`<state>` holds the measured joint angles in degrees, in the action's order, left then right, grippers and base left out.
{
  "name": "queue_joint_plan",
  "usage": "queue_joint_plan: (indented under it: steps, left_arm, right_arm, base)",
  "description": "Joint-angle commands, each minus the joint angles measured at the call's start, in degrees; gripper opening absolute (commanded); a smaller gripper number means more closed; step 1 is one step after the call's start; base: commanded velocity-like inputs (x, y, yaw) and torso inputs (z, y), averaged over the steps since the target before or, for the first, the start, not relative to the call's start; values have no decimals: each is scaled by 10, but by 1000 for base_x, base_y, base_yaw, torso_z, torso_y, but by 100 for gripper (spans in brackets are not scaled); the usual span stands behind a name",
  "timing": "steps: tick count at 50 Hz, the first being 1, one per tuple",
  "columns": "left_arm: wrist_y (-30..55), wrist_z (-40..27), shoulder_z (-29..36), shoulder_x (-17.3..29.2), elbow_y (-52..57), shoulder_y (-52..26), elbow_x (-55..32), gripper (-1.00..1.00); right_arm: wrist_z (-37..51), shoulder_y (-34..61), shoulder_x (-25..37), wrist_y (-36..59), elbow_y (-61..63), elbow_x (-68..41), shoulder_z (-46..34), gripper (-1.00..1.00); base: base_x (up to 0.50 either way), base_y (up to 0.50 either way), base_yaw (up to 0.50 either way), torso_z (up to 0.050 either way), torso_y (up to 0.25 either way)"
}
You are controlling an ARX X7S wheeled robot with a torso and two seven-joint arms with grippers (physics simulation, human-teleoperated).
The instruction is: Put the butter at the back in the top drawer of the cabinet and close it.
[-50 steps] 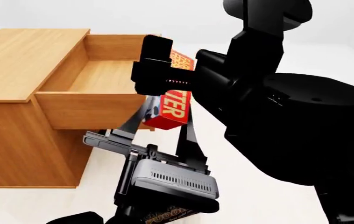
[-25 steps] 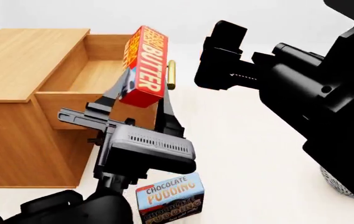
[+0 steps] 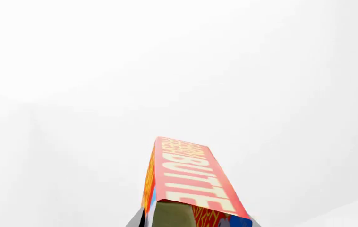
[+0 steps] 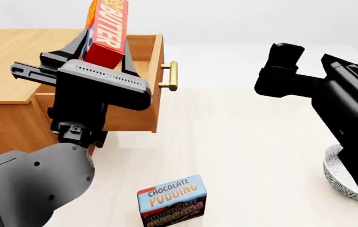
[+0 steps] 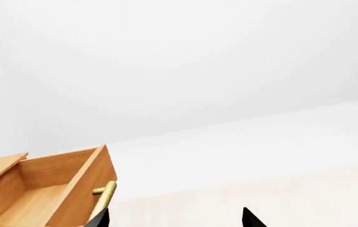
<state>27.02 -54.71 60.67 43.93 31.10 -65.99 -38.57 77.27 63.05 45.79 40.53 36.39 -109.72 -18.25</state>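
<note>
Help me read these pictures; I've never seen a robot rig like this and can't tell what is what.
These are simulator renders of a two-armed robot. The wide picture comes from its head camera; the other two from cameras near each gripper. The left gripper holds a red butter box upright above the open top drawer of a wooden cabinet; the left wrist view shows that box from close up. The right gripper holds nothing; its wrist view looks toward the drawer. On the floor stand a chocolate pudding box and a bowl.
</note>
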Motion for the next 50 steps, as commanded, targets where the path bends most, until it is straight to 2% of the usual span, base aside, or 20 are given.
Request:
queue_joint_plan:
  steps: [1,9,21,38,50]
  left_arm:
    - [-16,36,-59,32,-17,-30,-63,-100]
    - [-26,54,-79,39,-32,-33,-99,-100]
    - [-30,83,-90,23,-60,-43,-134,-100]
    - [-9,123,-109,-42,-162,-94,-190,-100]
    - [4,131,-97,-104,-297,-126,-162,-100]
  right_arm:
    - [-27,-35,25,48,18,151,-22,100]
    - [-39,-66,24,55,37,218,-40,100]
    - [-54,-86,18,42,42,234,-41,100]
    - [-54,-93,12,37,54,230,-43,100]
    - [-58,-102,15,33,58,235,-43,100]
  base:
    - [0,0,0,0,0]
    - [0,0,0,1,1]
    - [0,0,0,0,1]
    - [1,0,0,1,1]
    - [0,0,0,0,2]
